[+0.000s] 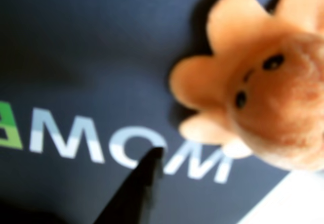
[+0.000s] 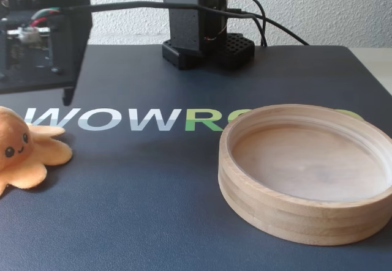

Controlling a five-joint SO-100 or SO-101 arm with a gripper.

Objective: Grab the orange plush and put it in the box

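Note:
The orange plush lies on the dark mat at the far left of the fixed view, face toward the camera. My gripper hangs just above and behind it, holding nothing. In the wrist view the plush fills the upper right. One black finger rises from the bottom edge to its left, apart from it, with nothing against its tip. The other finger is out of view. The box, a shallow round wooden tray, stands on the mat at the right and holds nothing.
The arm's black base and its cables stand at the back centre. The mat carries large white and green letters. The mat's right edge shows a pale tabletop.

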